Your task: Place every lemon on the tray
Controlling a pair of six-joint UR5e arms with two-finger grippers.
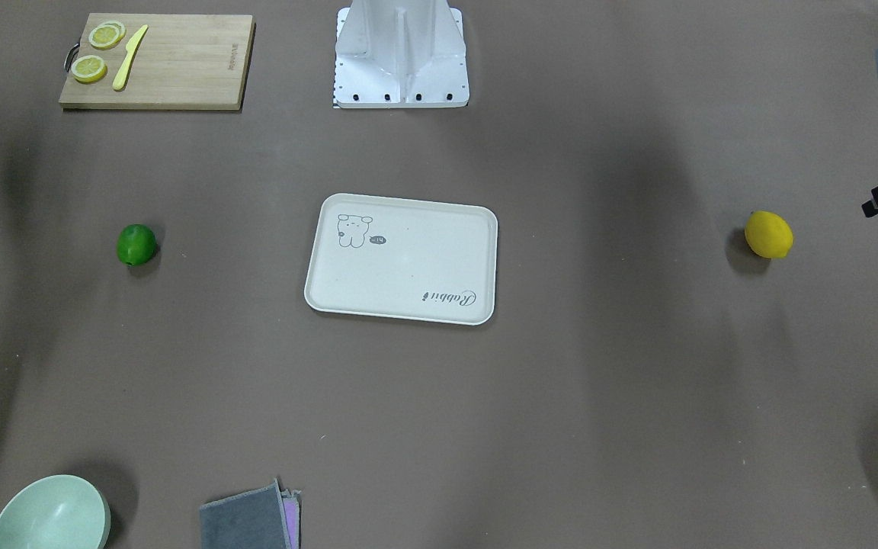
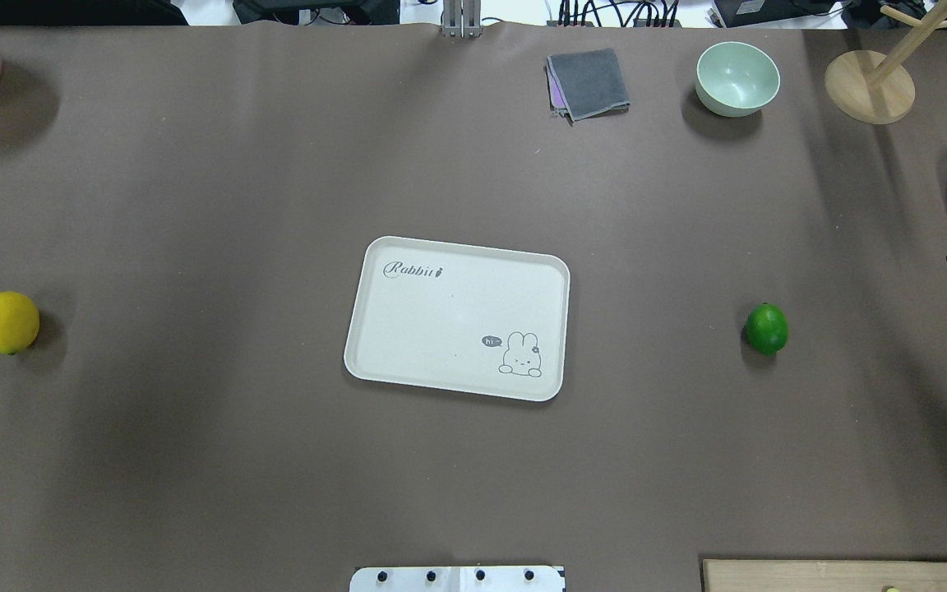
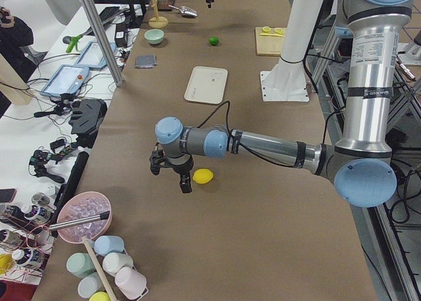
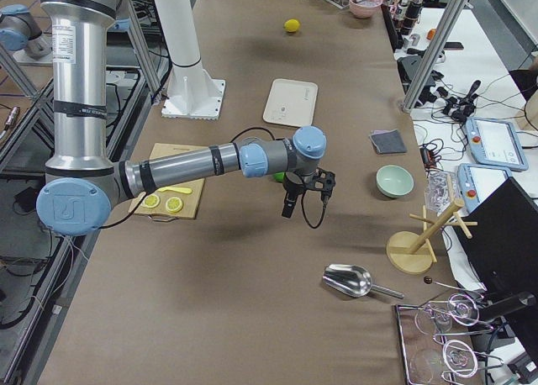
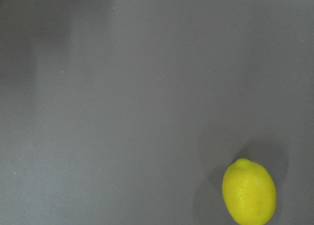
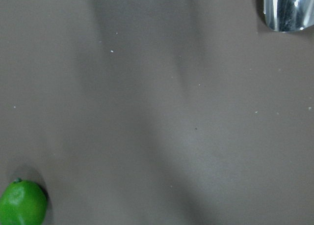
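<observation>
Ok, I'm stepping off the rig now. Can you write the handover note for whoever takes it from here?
Left end effector: hangs over the table beside the yellow lemon; open.
Right end effector: hangs near the green lemon; open.
Things: both lemons lie on the table, one on either side of the tray, well apart from it. The tray is empty.
Done: nothing yet.
Left: both lemons onto the tray.

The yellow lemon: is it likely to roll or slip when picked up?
The yellow lemon is oval and lies free on the flat table, so a push would probably roll it. Its sides curve, so a grip off its middle may slip.
</observation>
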